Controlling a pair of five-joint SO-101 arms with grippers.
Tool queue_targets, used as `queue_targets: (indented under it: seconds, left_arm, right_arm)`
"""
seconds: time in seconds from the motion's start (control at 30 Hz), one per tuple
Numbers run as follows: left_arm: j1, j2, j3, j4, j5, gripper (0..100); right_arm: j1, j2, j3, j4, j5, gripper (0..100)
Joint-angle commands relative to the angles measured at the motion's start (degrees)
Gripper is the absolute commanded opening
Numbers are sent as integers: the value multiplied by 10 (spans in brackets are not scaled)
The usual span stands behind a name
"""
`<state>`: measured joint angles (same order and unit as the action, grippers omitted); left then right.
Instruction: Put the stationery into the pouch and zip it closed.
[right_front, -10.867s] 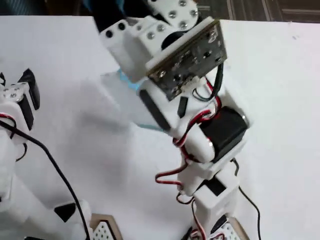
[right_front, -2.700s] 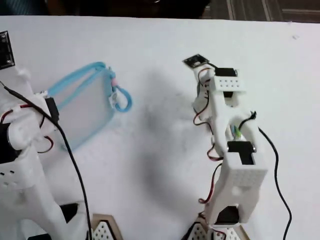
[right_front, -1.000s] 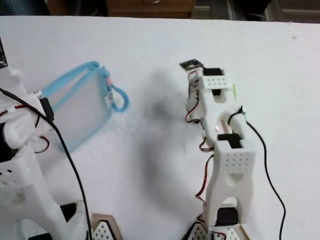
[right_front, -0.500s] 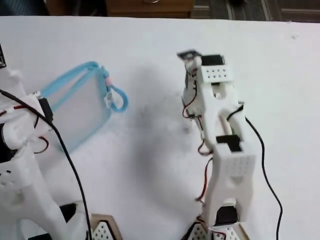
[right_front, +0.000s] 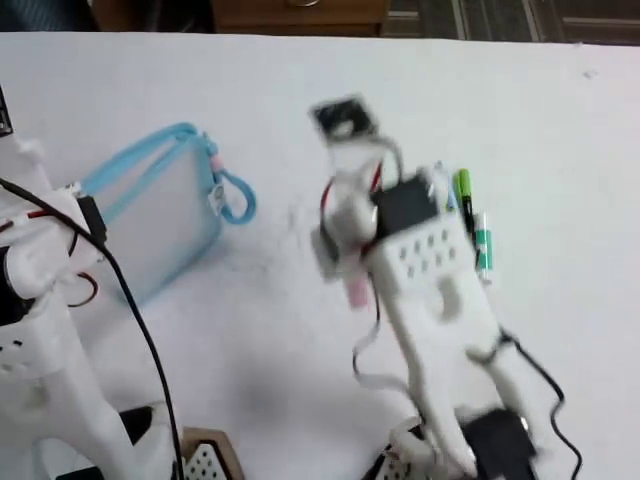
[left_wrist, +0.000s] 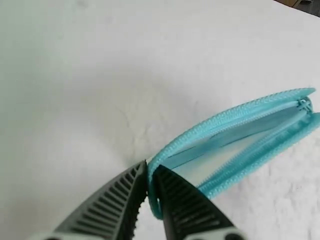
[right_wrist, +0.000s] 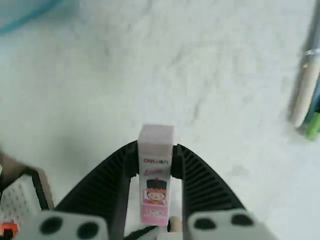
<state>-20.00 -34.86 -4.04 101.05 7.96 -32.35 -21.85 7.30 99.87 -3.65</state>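
- Far left first: a black cable runs down the white left arm, and in the high view that arm covers the near end of the pouch.
- The left gripper is low over the white table. Its black ribbed fingers are pinched tight on the zipper edge at one end of the see-through light-blue zip pouch.
- The pouch is held up on edge at the left. Its two zipper rows are apart, so the mouth is open. A small blue loop strap sticks out of the end facing the middle.
- Mid-table, well clear of the pouch, the right arm stretches out and leans toward the pouch side.
- The right gripper is clamped on a small pink rectangular eraser with a cartoon figure, held above the table.
- Just right of that arm, a green marker and a white-and-teal pen lie on the table, right beside the arm's body.
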Motion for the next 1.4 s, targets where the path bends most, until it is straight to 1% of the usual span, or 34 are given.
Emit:
queue_targets:
  seconds: [0.0,0.03,0.1,0.13,0.23,0.27,0.47,0.53,0.6,0.73,0.87,0.97,1.03,1.37]
  left_arm:
    - [-3,0,-7,1,4,21]
    - [-3,0,-7,1,4,21]
    - [-3,0,-7,1,4,21]
    - [-3,0,-7,1,4,21]
    - [-2,0,-7,1,4,21]
    - [-2,0,-7,1,4,21]
    - [-2,0,-6,1,3,21]
    - [-2,0,-7,1,3,21]
    - [-2,0,-6,1,3,21]
    - [-1,0,-5,1,3,22]
    - [-1,0,-7,-2,3,22]
    - [-2,0,-7,-1,3,22]
    - [-2,0,-7,-1,3,22]
    - [-2,0,-7,-3,3,22]
  right_arm:
    - [-57,-103,100,-39,-9,17]
    - [-65,-119,122,-74,-10,17]
    - [-70,-138,149,-180,-18,17]
    - [-68,-148,153,-243,-46,17]
    - [-70,-159,151,-408,-178,17]
    - [-72,-159,151,-464,-205,17]
    - [-90,-123,149,-823,-212,17]
    - [-90,-100,135,-900,-214,17]
    - [-100,-73,90,-902,-214,16]
    - [-133,-8,-19,-863,-213,16]
    - [-172,46,-69,-803,-212,16]
    - [-192,63,-59,-763,-212,16]
    - [-193,62,-39,-748,-212,16]
    - [-191,42,91,-751,-211,16]
